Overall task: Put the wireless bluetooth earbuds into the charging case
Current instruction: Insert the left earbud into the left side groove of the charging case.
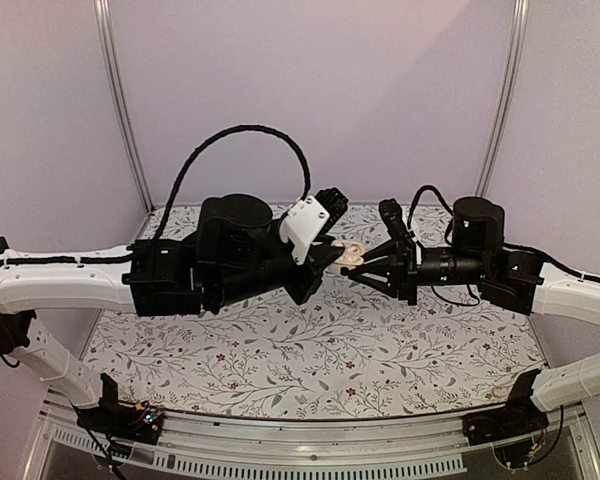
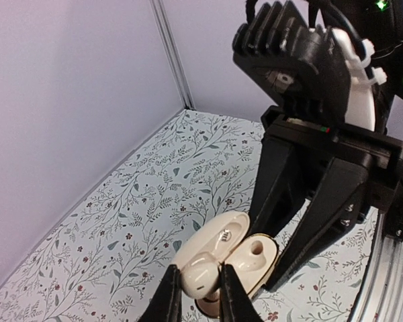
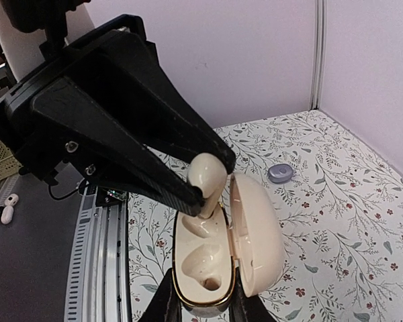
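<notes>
Right pincer [image 3: 205, 299] grips open charging case [image 3: 258, 235]; left pincer [image 2: 199, 284] holds earbud [image 3: 207, 176] over it.

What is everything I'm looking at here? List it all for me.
charging case: one, cream, lid open, held up in the right gripper.
earbud: one, cream, pinched in the left gripper, at the case's well.
small round thing: one, grey-lilac, on the table beyond the case; unidentifiable.
table: one, white floral cover.
walls: pale lilac, around the table.
left gripper: one, black, shut on the earbud.
right gripper: one, black, shut on the charging case.
</notes>
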Controlling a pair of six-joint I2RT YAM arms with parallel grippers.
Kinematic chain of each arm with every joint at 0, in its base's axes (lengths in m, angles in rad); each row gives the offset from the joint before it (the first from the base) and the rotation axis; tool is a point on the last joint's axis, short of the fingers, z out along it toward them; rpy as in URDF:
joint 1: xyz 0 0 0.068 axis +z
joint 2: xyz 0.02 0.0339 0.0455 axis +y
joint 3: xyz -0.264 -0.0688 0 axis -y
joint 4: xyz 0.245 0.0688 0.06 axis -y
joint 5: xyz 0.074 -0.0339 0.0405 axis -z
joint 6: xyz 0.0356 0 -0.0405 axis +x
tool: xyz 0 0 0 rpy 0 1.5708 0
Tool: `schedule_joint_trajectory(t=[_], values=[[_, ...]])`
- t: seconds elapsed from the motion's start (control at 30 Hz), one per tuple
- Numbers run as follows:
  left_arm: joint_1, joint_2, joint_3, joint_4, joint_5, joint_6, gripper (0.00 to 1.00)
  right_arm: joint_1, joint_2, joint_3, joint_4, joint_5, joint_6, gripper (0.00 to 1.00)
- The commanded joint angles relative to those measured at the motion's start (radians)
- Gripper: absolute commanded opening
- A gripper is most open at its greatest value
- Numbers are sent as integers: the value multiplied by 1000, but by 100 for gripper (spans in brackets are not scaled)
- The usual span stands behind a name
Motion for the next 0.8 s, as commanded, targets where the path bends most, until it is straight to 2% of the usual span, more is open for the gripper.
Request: schedule_joint_trajectory(t=[0.0, 0.17, 0.37, 0.77], values=[[-11, 18, 31, -32, -29, 15, 7, 7, -7, 29, 12, -10, -5, 0], [-12, 21, 33, -45, -30, 28, 6, 7, -9, 30, 12, -1, 0, 0], [-12, 10, 24, -51, 4, 41, 12, 7, -12, 38, 10, 18, 22, 0], [-31, 17, 28, -79, -20, 83, 11, 5, -16, 53, -1, 29, 38, 0]])
